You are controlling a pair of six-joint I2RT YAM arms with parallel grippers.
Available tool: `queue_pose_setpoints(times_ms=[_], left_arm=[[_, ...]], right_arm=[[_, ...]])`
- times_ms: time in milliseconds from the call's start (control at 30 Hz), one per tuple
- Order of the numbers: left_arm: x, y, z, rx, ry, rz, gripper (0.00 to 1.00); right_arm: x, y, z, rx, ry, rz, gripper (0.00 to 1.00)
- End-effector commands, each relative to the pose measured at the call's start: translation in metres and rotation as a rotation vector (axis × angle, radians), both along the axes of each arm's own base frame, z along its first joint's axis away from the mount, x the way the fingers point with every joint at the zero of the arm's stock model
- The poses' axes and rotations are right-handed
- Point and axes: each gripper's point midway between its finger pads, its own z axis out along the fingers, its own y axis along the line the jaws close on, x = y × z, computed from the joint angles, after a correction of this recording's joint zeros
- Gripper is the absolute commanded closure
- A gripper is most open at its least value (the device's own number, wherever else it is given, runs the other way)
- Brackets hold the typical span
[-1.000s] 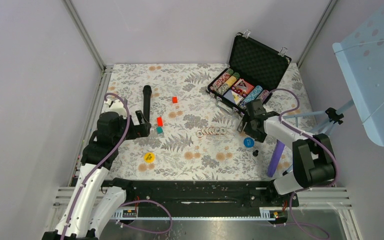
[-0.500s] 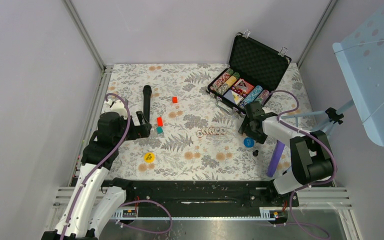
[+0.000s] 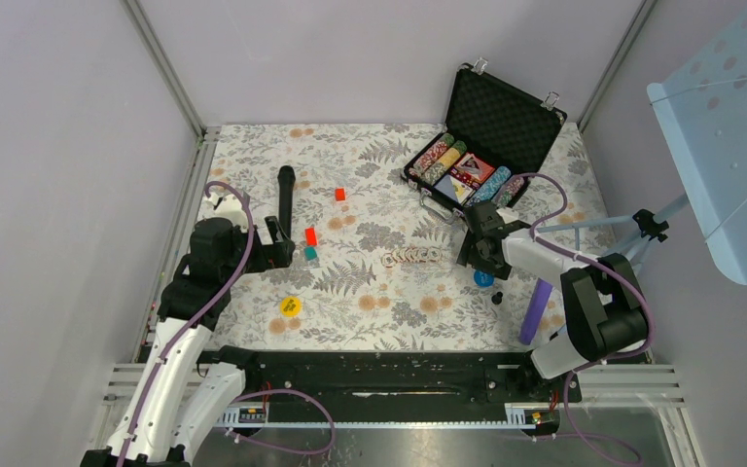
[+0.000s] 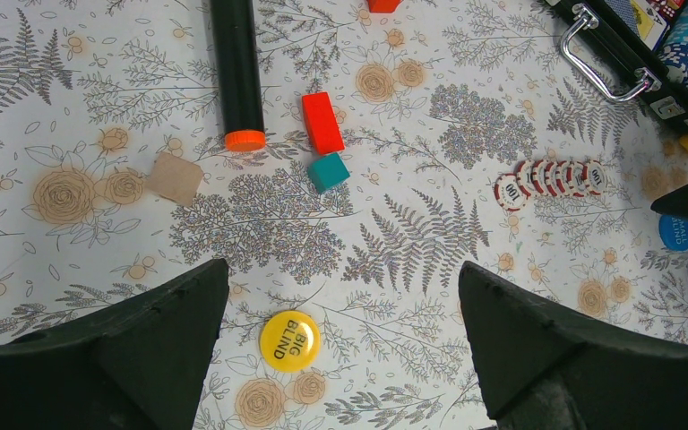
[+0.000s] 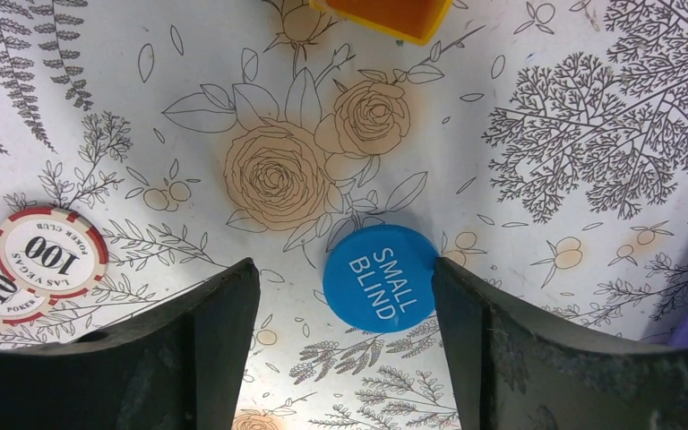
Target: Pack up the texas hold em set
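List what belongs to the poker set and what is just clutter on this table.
Poker set: briefcase, loose chip row, blue Small Blind button, yellow Big Blind button.
Clutter: microphone, red block, teal block, tan tile.

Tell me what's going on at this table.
Two robot arms are packing up a poker set. The case stands open at the far right, partly filled. The right pincer is open and low, its fingers on either side of the blue Small Blind button, not gripping it yet. The left pincer is open and empty, near the yellow Big Blind button. A row of chips also lies loose outside the case.
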Motion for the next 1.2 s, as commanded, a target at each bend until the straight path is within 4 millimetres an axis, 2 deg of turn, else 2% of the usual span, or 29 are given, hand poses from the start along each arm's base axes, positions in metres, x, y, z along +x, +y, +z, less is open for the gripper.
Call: queue_pose_setpoints(times_ms=[0, 133, 400, 833, 1167], left_arm=[[0.003, -0.004, 0.006, -0.006, -0.035, -0.022, 0.01], [0.003, -0.004, 0.005, -0.005, -0.032, -0.022, 0.01], [0.003, -0.004, 0.005, -0.005, -0.031, -0.023, 0.01], [0.004, -0.004, 0.004, -0.004, -0.026, -0.023, 0.01], [0.005, -0.004, 0.003, -0.004, -0.023, -0.024, 0.01]], right_arm=[[0.002, -0.002, 0.001, -0.042, -0.007, 0.027, 0.23], [0.009, -0.008, 0.005, -0.094, -0.011, 0.037, 0.23], [0.017, 0.004, 0.002, -0.066, -0.024, 0.172, 0.24], [0.004, 0.023, 0.0, 0.022, 0.026, 0.313, 0.21], [-0.013, 0.044, -0.002, 0.122, 0.063, 0.361, 0.26]])
